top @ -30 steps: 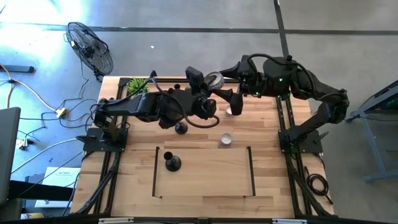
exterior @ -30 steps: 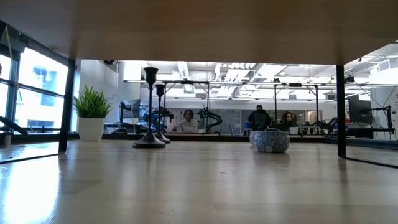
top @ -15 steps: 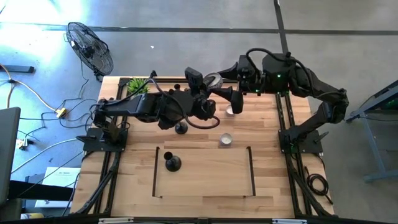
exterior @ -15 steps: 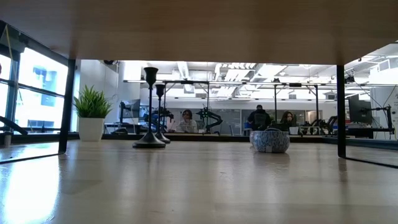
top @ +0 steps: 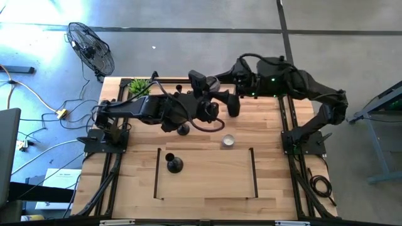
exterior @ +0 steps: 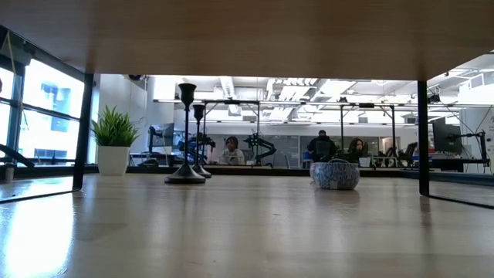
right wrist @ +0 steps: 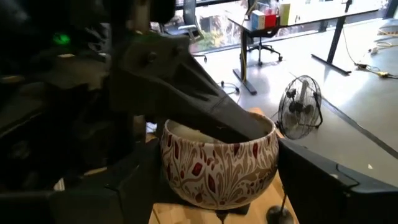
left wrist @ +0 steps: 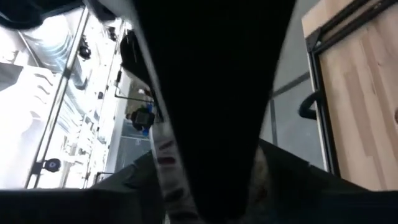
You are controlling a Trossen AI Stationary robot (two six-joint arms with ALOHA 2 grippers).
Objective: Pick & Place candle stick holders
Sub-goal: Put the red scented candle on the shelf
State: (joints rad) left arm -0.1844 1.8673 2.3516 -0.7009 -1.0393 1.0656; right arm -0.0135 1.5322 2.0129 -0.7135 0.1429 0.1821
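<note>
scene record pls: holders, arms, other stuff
holder 1: upright, inside the marked rectangle, near side
holder 2: upright, just beyond the rectangle, beside the left arm
left pincer: over the table's far middle, no holder in it
right pincer: close to the left one, no holder in it
red-patterned bowl: right in front of the right wrist camera, dark arm part across its rim
small bowl: on table
plant: far left corner

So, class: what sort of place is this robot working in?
Probably a robotics lab in an open office: other robot arm rigs stand behind the wooden table, people sit at desks, and a floor fan stands on concrete.
</note>
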